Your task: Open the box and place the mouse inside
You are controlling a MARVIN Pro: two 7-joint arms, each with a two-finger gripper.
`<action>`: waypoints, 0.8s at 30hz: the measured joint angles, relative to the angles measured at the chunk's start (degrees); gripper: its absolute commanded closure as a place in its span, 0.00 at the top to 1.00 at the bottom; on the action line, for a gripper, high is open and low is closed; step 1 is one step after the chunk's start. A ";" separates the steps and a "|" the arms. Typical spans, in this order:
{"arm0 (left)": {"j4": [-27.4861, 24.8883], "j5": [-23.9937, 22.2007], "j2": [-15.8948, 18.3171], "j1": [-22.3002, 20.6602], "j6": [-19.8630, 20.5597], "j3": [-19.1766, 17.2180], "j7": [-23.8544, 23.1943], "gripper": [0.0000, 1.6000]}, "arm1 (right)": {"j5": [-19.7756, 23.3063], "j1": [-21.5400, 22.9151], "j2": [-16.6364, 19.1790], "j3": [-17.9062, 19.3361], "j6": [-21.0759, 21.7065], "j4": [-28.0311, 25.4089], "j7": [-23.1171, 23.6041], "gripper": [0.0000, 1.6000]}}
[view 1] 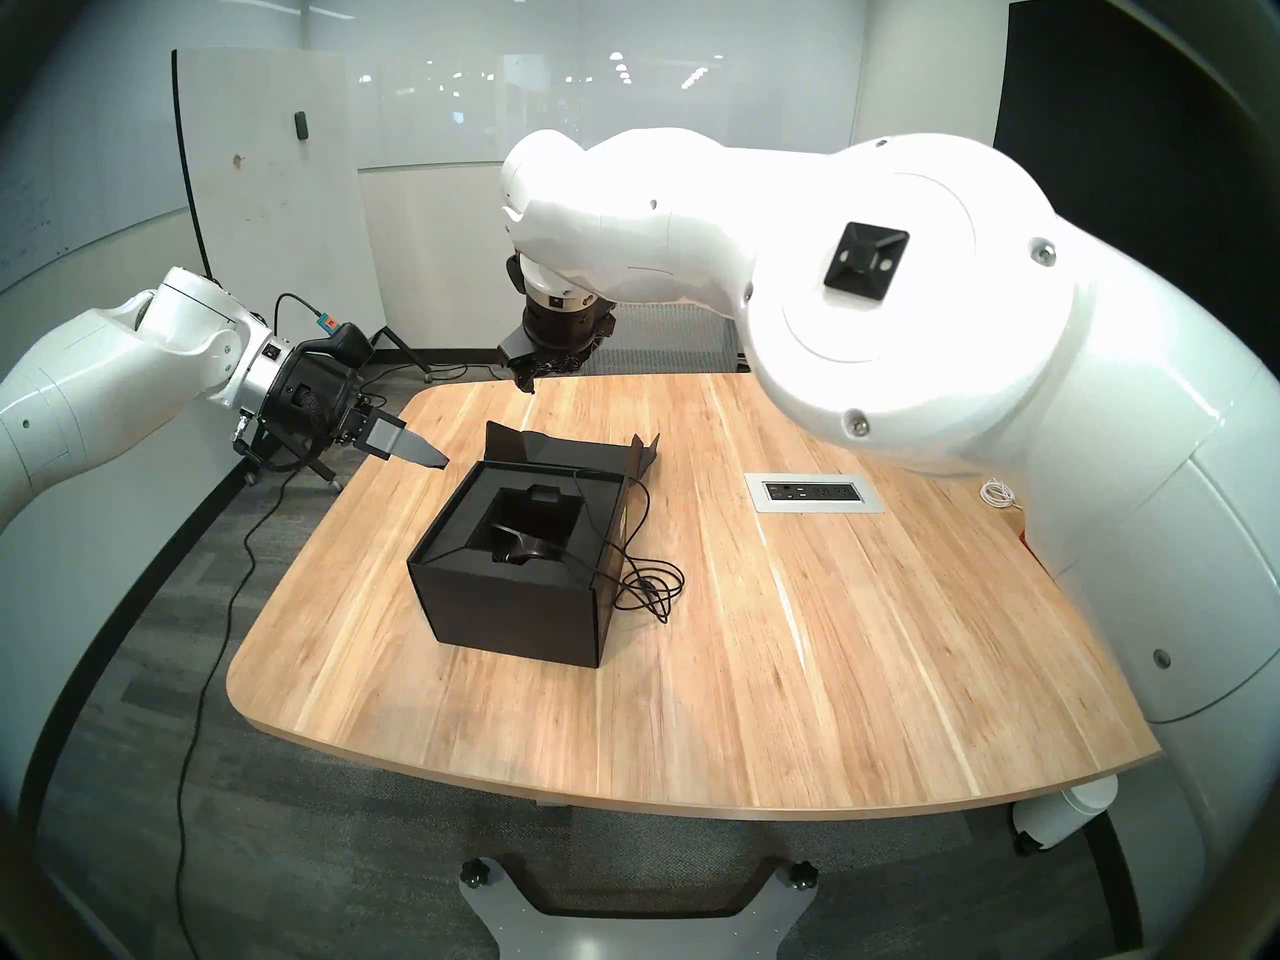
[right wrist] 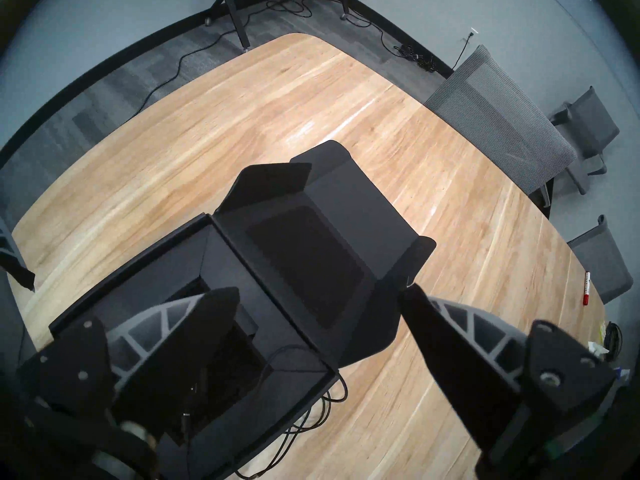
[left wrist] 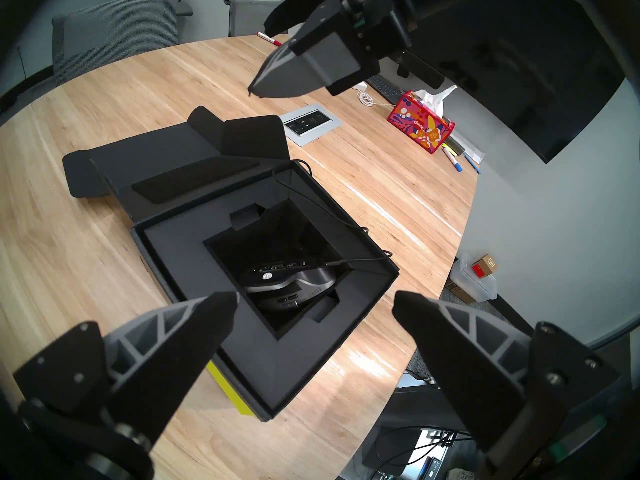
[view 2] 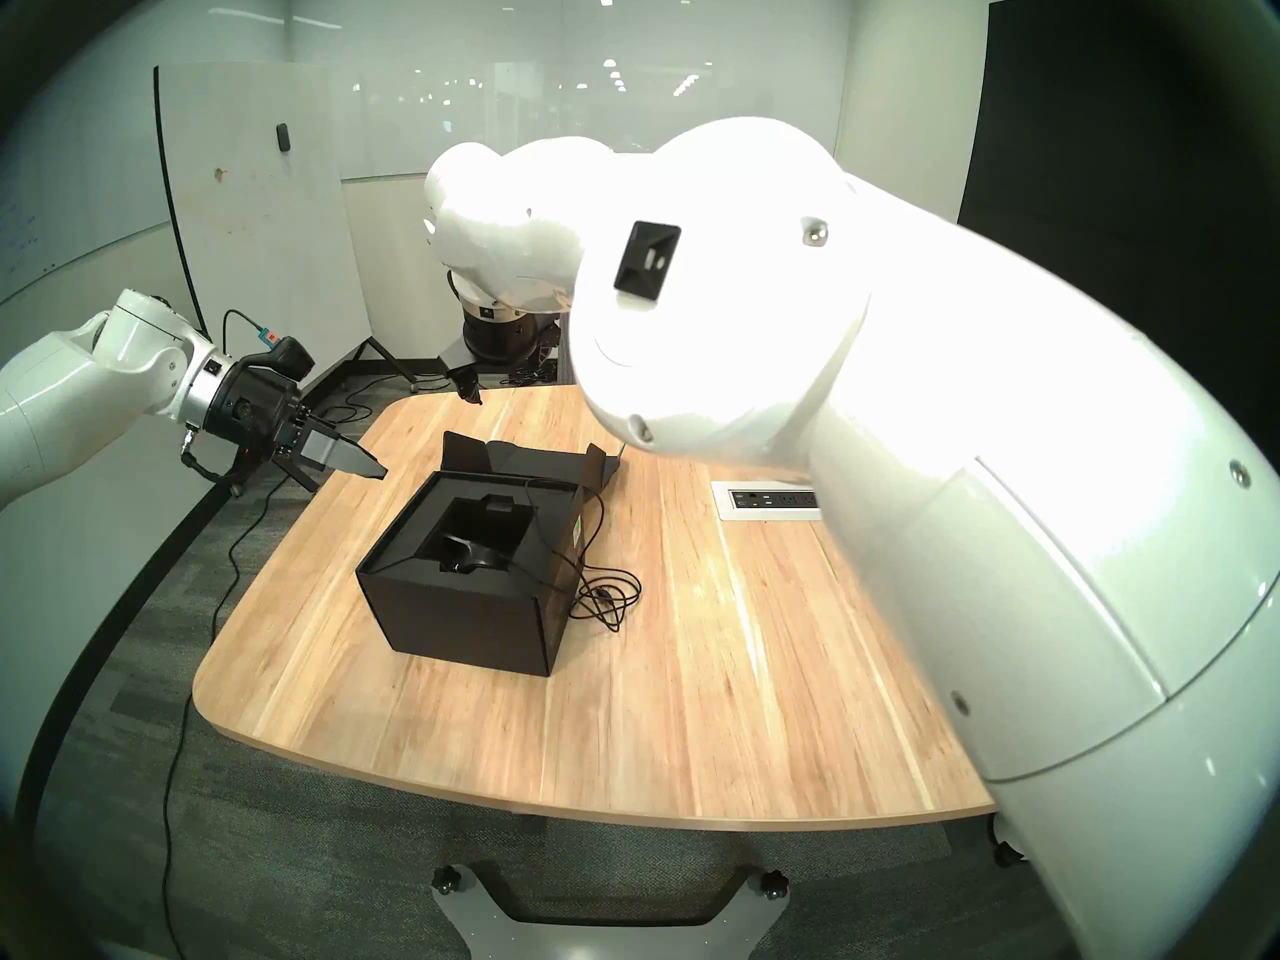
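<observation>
The black box [view 1: 512, 605] [view 2: 450, 612] stands open mid-table, its lid [right wrist: 311, 261] folded flat behind it. The black mouse [view 1: 519, 548] [left wrist: 294, 285] lies in the foam insert's well. Its thin cable [view 1: 651, 584] [view 2: 606, 595] runs over the box's right wall and coils on the table. My left gripper [left wrist: 315, 295] [view 1: 409, 456] is open and empty, hovering off the box's far-left corner. My right gripper [right wrist: 320, 290] [view 1: 530, 373] is open and empty, raised above the table behind the lid. In the right wrist view a finger hides the mouse.
A power outlet panel [view 1: 814, 492] is set into the table right of the box. A red floral tissue box [left wrist: 420, 126], a white cable [view 1: 997, 492] and markers lie at the far right. Mesh chairs [right wrist: 498, 122] line the table's far side. A yellow-green note [left wrist: 228, 389] sticks to the box.
</observation>
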 measured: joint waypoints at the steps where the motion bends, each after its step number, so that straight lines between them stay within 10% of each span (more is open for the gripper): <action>1: 0.00 0.00 0.00 0.00 0.00 0.00 0.00 1.00 | 0.51 0.10 0.15 -0.08 0.00 -0.51 -0.25 1.00; 24: 0.01 -0.01 0.00 -0.02 -0.01 0.01 0.00 1.00 | 20.03 5.23 4.53 -2.26 0.00 -15.81 -15.36 1.00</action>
